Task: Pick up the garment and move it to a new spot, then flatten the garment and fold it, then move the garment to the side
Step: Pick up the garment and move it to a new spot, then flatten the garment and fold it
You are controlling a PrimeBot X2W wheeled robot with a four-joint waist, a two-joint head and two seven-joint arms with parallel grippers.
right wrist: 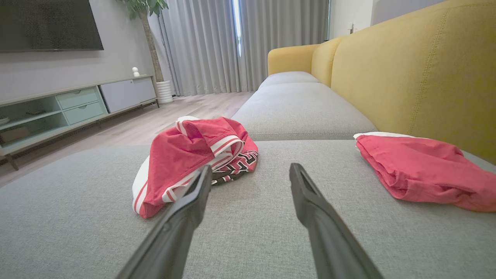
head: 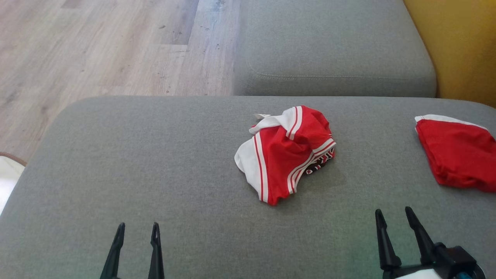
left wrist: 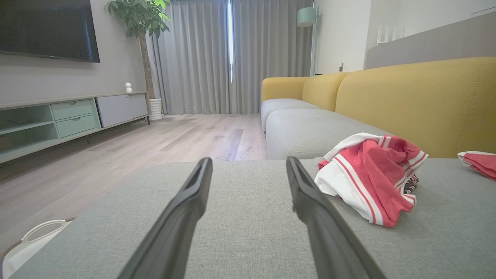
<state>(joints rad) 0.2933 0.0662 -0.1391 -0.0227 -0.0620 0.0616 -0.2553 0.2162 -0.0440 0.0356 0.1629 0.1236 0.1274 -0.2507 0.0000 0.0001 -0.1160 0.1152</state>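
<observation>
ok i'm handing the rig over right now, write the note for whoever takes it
Pincers: left pincer and right pincer are both open and empty, over the grey cushion.
Things: the red-and-white garment lies crumpled mid-cushion. A second red garment lies apart at the robot's right.
Done: nothing yet on the crumpled one.
Left: pick it up, move it, flatten, fold, set aside.
</observation>
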